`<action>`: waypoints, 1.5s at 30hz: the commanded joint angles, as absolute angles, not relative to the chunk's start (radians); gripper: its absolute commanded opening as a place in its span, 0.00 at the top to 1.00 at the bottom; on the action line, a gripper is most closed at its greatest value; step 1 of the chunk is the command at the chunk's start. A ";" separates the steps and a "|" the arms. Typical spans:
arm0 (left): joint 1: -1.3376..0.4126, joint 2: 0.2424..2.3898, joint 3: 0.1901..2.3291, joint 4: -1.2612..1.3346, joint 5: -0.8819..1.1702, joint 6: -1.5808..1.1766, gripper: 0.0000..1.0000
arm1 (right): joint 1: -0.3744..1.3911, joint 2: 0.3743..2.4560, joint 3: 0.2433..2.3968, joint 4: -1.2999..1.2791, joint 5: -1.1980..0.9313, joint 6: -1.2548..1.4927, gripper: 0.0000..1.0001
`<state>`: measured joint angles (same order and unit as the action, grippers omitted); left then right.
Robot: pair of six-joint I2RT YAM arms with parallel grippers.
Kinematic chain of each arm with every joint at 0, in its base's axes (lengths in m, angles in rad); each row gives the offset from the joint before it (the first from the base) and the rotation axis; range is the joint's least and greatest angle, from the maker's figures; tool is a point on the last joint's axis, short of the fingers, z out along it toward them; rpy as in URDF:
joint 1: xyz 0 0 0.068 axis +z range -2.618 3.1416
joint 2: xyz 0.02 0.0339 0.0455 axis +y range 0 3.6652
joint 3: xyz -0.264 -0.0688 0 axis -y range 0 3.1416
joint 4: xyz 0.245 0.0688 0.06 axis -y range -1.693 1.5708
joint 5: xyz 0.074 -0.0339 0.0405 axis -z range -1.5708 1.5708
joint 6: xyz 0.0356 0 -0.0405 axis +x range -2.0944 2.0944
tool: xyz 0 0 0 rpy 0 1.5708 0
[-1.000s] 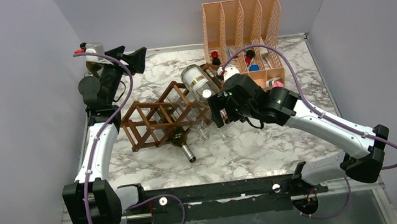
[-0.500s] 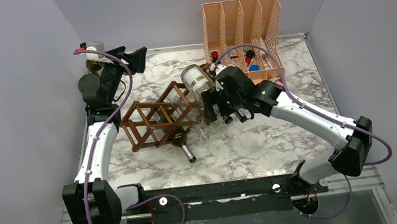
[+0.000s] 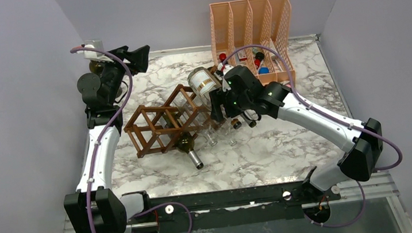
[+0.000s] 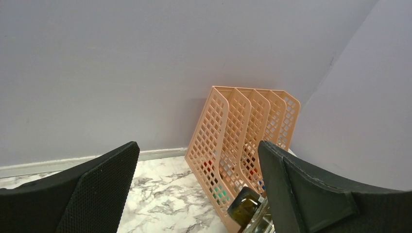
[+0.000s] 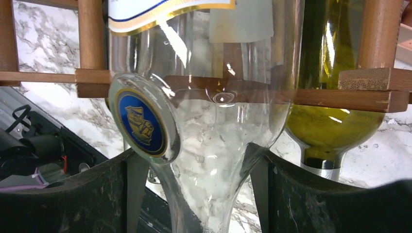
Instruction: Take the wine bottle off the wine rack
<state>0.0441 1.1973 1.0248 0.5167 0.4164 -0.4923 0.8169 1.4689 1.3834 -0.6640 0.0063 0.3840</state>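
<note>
Clear wine bottle [image 3: 204, 83] lying in wine rack's [image 3: 156, 127] upper tier, base far-left, neck near-right, shoulder squarely between right end effector's [image 5: 194, 158] part-open jaws, grip unconfirmed; left end effector [image 4: 197, 145] wide, empty, raised well away, so right-arm pull along neck axis.

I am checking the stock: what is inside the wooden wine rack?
At least three bottles show in the wine rack: a clear bottle with a white label and at least two green bottles. From above, the right gripper covers part of the clear bottle; the cells under the bottles are hidden.
</note>
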 commanded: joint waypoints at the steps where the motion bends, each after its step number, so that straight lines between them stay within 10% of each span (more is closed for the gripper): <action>1: 0.047 1.184 1.037 0.514 0.395 -0.489 0.01 | 0.816 1.469 1.347 -0.618 -0.033 0.405 0.26; 10: 0.048 1.187 1.041 0.514 0.404 -0.477 0.01 | 0.816 1.414 1.282 -0.566 -0.053 0.418 0.36; 25: -0.031 1.195 1.047 0.518 0.501 -0.378 0.01 | 0.815 1.267 1.312 -0.531 -0.012 0.396 0.98; 45: -0.201 1.160 1.029 0.532 0.578 -0.258 0.01 | 0.816 1.031 1.456 -0.861 0.003 0.336 0.99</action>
